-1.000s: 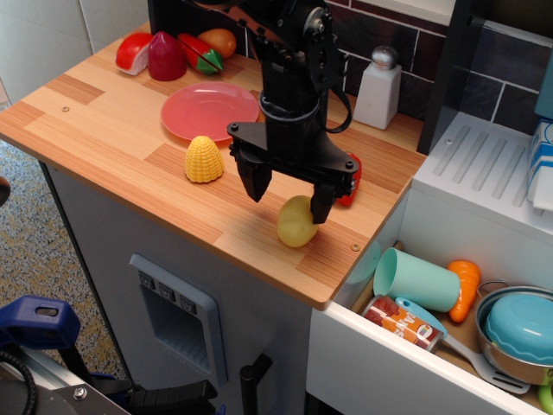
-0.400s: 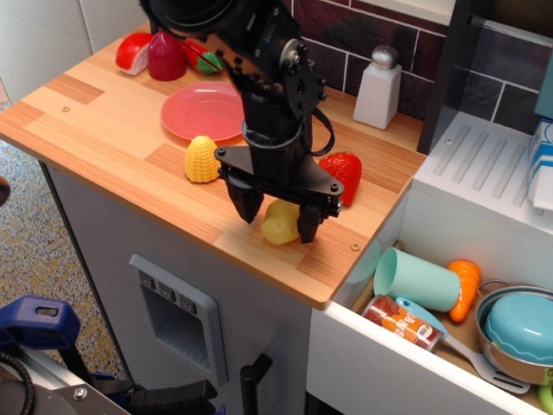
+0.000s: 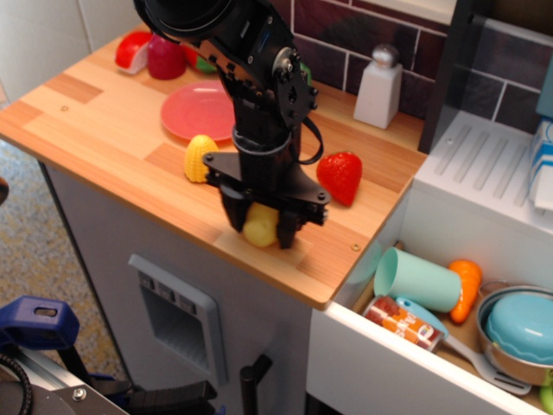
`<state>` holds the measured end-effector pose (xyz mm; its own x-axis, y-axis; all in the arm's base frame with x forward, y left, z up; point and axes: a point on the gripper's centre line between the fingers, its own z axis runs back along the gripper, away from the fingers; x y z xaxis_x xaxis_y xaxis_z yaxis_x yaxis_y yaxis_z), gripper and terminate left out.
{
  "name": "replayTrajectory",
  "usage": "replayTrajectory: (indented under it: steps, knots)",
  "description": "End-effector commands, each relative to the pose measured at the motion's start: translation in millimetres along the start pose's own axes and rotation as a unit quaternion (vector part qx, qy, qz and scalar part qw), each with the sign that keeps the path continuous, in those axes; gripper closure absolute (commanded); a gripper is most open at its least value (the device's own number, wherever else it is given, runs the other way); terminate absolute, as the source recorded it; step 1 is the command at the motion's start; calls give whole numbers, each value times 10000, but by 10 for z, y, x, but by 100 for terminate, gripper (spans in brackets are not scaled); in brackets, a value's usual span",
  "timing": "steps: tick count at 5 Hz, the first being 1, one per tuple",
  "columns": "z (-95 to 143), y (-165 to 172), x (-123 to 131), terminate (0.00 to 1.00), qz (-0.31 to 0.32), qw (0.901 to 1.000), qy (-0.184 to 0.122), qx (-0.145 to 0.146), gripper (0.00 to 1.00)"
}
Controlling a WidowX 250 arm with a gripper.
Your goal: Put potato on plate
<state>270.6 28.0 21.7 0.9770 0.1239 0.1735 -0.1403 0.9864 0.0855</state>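
The pale yellow-tan potato (image 3: 259, 226) lies on the wooden counter near its front edge. My black gripper (image 3: 261, 230) has come down over it, one finger on each side, closed in against the potato. The pink-red plate (image 3: 197, 110) lies flat further back and to the left, with nothing on it. My arm hides the plate's right rim.
A ribbed yellow corn piece (image 3: 199, 156) sits just left of my gripper. A red strawberry (image 3: 340, 176) sits to its right. A white shaker (image 3: 378, 86) stands at the back wall. Toy fruits (image 3: 155, 54) lie at the back left. The counter's front edge (image 3: 285, 290) is close below.
My gripper has moved left and down over the potato and its fingers have closed in on it. The potato has shifted left with it. The strawberry is now uncovered.
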Motion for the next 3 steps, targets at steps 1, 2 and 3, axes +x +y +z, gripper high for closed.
replayTrajectory:
  steps: [1,2,3]
  knots:
    - [603,495,473,0,-360,9968,-148,693,100]
    - [688,746,669,0,-682,9926,-204,988,100]
    - [525,1022,891,0,-1337,9848,-464,1010,100]
